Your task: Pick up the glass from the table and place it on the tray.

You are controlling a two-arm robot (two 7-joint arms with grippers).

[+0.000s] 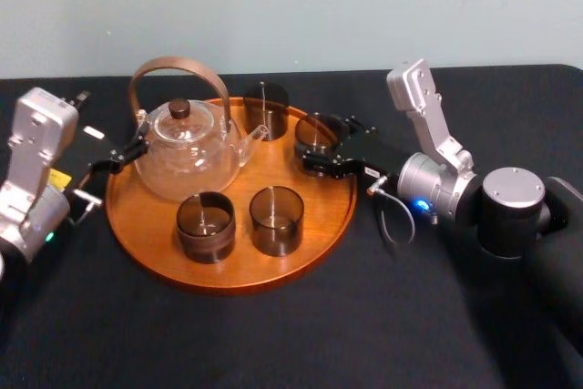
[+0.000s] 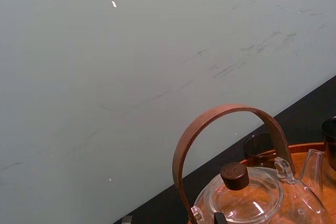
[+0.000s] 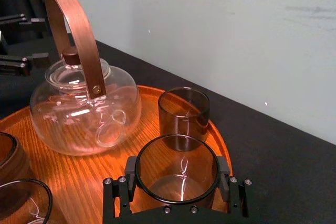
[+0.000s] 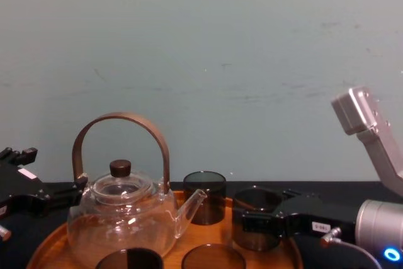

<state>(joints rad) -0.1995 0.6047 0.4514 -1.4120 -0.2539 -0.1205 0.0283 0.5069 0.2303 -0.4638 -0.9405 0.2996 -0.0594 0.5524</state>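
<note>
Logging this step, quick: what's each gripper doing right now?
Left gripper: jaws open, holding nothing, beside the teapot.
Right gripper: jaws shut on the glass, over the tray.

Silver arm (image 1: 435,138), black right end effector (image 1: 316,150), blue light (image 1: 421,206).

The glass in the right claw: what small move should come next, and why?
Probably lower the glass a touch, then let go. The right gripper is shut on it over the tray, just inside the right rim, so it is already where it belongs; whether its base touches the wood I cannot tell. The left gripper sits beside the teapot.
</note>
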